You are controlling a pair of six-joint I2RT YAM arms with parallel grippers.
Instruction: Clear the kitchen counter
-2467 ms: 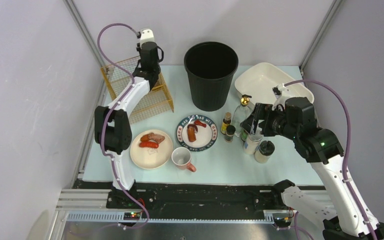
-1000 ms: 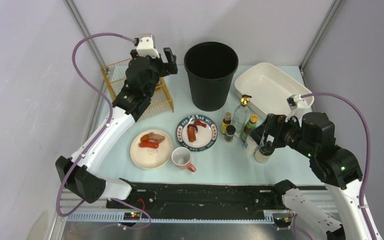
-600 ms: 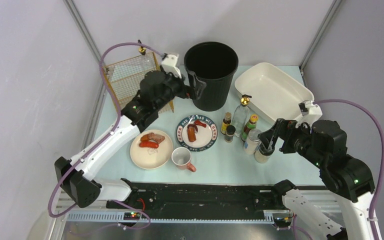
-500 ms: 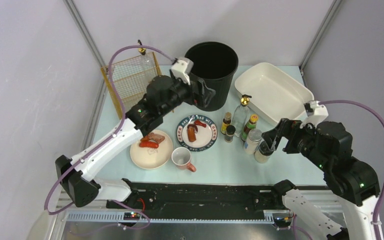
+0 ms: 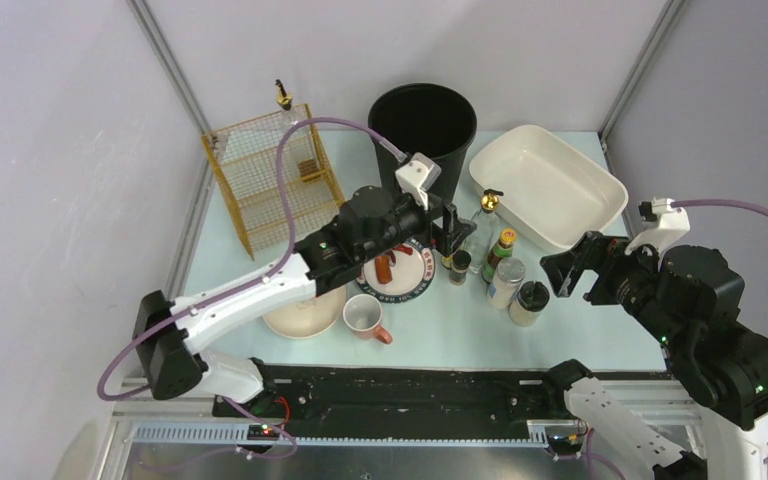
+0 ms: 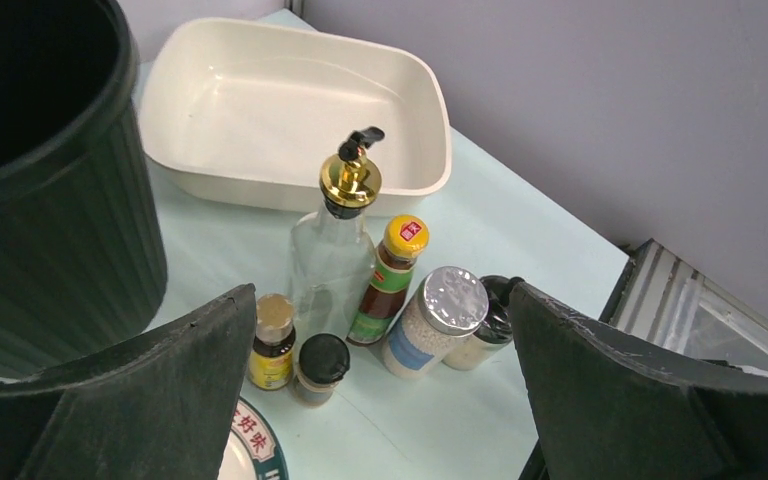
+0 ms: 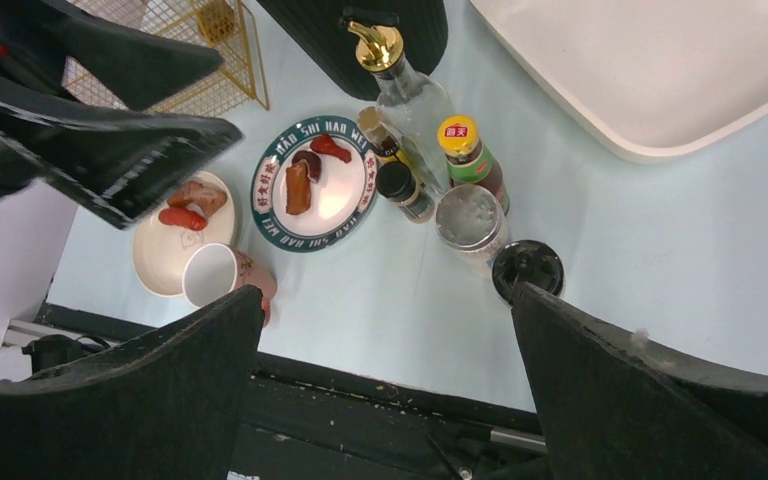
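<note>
Plainly, much is cut off. In the left wrist view the bin [image 6: 50, 200] runs off the frame left of the left gripper [image 6: 380, 300]. Only a sliver of the plate [image 6: 260, 450] shows by its left finger. The black-lidded jar [image 6: 495, 310] is half hidden behind the jar [image 6: 438, 320] and the right finger. From above, the left arm [image 5: 260, 292] covers most of the cream plate [image 5: 295, 320] and one side of the plate. In the right wrist view the mug [image 7: 215, 275] sits partly behind the left finger of the right gripper [image 7: 388, 293]. A brownish thing inside the basket [image 5: 270, 180] is too small to identify.

Both grippers are spread wide, holding and touching nothing. The left gripper hangs above the counter [image 5: 440, 330]. The bottle [image 6: 332, 255], sauce bottle [image 6: 385, 290] and two small bottles [image 6: 273, 345] stand ahead of it, between its fingers as its camera sees them. The right gripper is higher, well above the counter, with the same cluster below it and the basin [image 7: 660, 60] beyond its right finger.

The counter is flat, smooth and pale mint. The bin is round, black and ribbed. The basin is white and rectangular with rounded corners. The bottle is clear glass with a gold pourer, and the jar is clear with a silvery lid and pale grains inside. The basket is gold wire mesh. The fingers are matte black wedges.
</note>
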